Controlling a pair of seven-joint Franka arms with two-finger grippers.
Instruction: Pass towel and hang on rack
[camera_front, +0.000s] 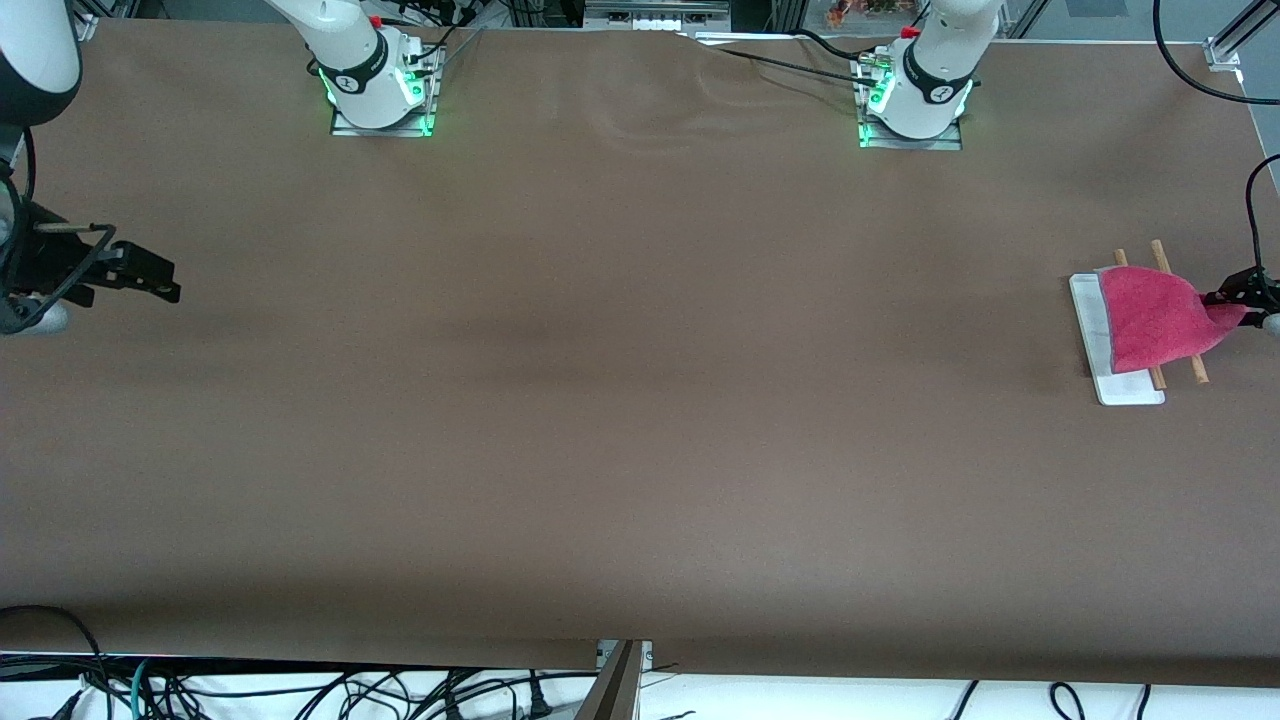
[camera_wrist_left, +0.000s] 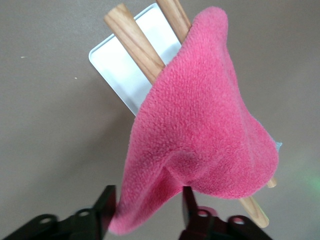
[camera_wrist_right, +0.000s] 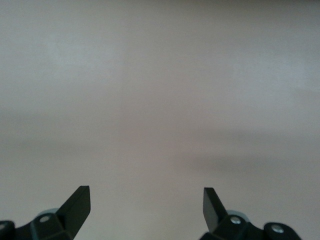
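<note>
Draping over the rack (camera_front: 1130, 385) at the left arm's edge of the surface, the towel (camera_front: 1155, 320) sits across both rods; right end effector (camera_front: 150, 275) waits at the opposite edge. Left wrist view: left end effector (camera_wrist_left: 145, 212) spread, towel corner between its fingers, so release looks underway; next, retreat without dragging. Right wrist view: fingers apart, empty.

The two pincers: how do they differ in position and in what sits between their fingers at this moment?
The left pincer is at the rack toward the left arm's end of the table; the right pincer is over bare table at the right arm's end. The left pincer's open fingers have a corner of the towel between them, the cloth draped over the rack's rods; the right pincer's fingers have nothing between them. Both are open.
</note>
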